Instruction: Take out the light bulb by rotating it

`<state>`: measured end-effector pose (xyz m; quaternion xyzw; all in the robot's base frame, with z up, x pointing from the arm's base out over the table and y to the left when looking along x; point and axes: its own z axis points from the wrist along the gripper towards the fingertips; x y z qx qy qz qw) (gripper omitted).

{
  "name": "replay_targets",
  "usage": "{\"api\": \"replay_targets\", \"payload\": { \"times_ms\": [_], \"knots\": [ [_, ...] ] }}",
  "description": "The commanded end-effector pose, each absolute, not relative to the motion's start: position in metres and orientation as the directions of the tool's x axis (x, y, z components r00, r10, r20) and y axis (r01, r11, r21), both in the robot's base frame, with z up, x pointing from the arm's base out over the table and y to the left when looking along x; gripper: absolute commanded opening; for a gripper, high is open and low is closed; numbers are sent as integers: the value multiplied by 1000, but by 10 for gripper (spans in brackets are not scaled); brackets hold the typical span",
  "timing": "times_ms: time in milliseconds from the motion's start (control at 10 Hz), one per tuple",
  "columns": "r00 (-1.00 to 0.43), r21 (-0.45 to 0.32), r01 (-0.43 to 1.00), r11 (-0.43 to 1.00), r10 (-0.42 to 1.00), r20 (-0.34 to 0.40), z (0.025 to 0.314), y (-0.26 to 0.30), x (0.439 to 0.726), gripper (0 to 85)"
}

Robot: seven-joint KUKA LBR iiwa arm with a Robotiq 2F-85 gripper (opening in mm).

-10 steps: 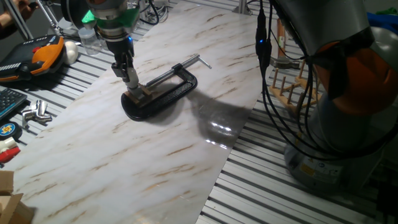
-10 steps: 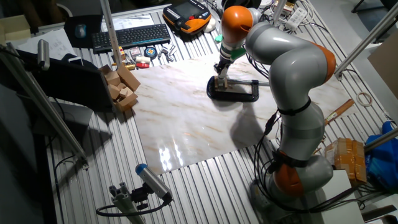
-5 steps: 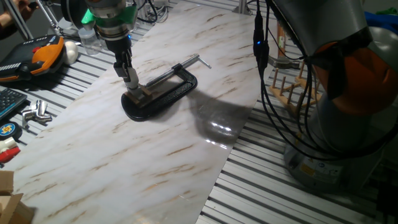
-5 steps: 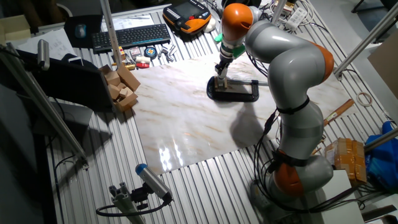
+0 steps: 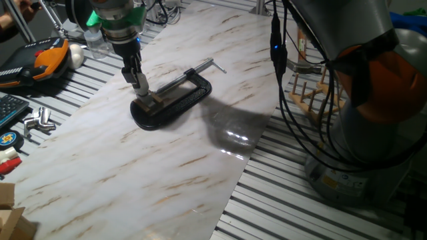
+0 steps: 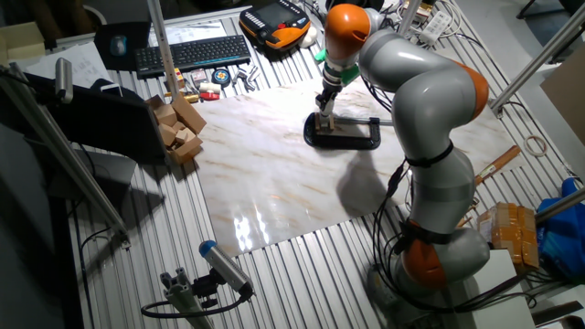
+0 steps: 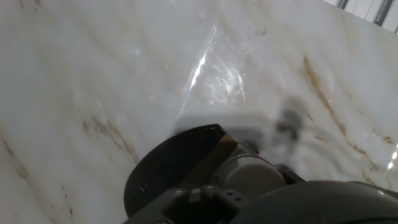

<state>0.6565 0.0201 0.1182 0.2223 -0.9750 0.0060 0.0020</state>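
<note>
the gripper [image 5: 141, 89] is down over the wooden block [image 5: 153, 101] held in the black c-clamp [image 5: 175, 100], roughly mid-board on the marble sheet [image 5: 167, 153]. fingers look closed in tight round smth small at the tip, but the fixed views are too coarse to be sure it's a firm grasp. in the hand view the bulb [image 7: 252, 176] shows as a frosted white round shape at about 5 o'clock in frame, right up against the gripper body, sitting by the tan block edge [image 7: 208, 160] and the clamp's dark foot [image 7: 168, 171]. so bulb is at the block, in the clamp, w/ the gripper [image 6: 325, 100] on top. clamp screw handle [image 5: 215, 64] points off toward 2 o'clock from the block. orange pendant [image 5: 50, 57] lies at 10 o'clock off the sheet, keyboard [image 6: 192, 51] beyond in the other view.
</note>
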Motion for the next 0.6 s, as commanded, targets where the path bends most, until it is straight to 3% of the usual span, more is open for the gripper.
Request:
{"api": "replay_targets", "payload": {
  "times_ms": [0, 200, 300, 500],
  "knots": [
    [-901, -6, -434, 901, -434, 9, 118, 20, 656, 0],
    [-901, -2, -434, 901, -434, 9, 118, 20, 656, 0],
    [-901, -2, -434, 901, -434, 7, 118, 20, 656, 170],
    [-901, -8, -434, 901, -434, -2, 118, 21, 656, 170]
  ]
}}
